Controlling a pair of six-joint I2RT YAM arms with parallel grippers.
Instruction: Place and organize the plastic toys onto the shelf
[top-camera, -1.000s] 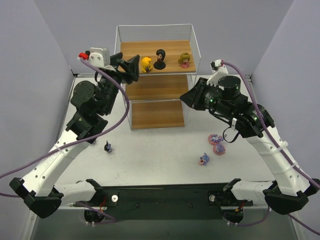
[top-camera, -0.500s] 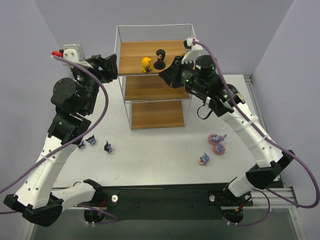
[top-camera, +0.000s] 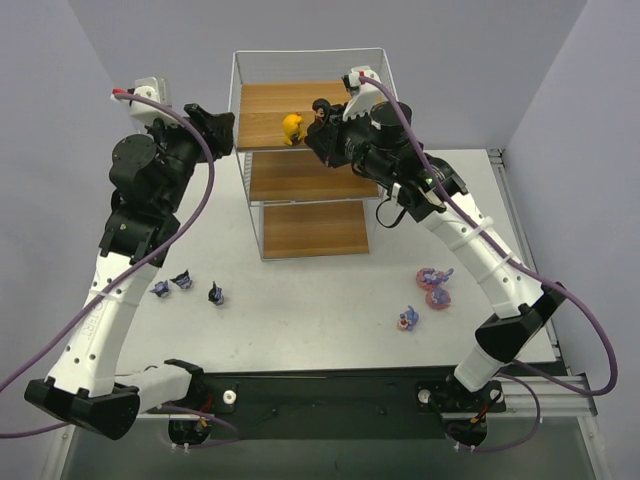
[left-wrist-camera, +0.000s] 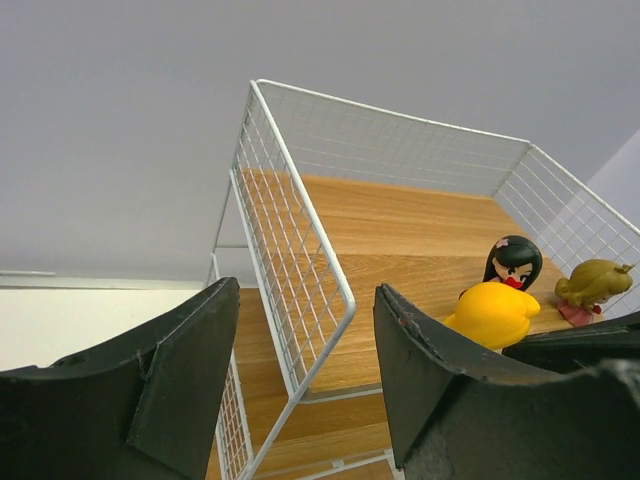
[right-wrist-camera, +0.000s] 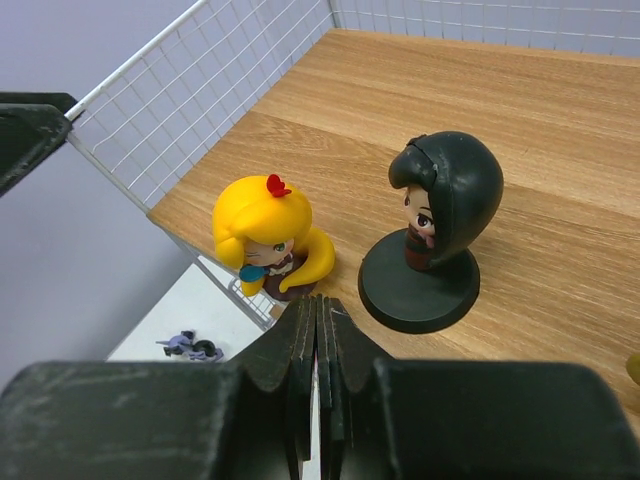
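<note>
So far the yellow doll (right-wrist-camera: 268, 240), black doll (right-wrist-camera: 440, 225) and olive-pink doll (left-wrist-camera: 592, 290) stand on the shelf's (top-camera: 265, 105) top board. Three pink bunnies (top-camera: 437, 297) and three dark blue figures (top-camera: 215, 294) sit on the tabletop (top-camera: 320, 300), so maybe a third done. Right hand (right-wrist-camera: 317, 330) is pinched closed and empty, just by the yellow doll. Left hand (left-wrist-camera: 305, 300) hangs fairly wide, empty, beside the shelf's corner.

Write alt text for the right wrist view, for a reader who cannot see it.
The shut, empty right gripper points between a yellow-haired doll and a black-haired doll on a round base, side by side on the shelf's wooden top board. A white wire wall runs along the left.
</note>
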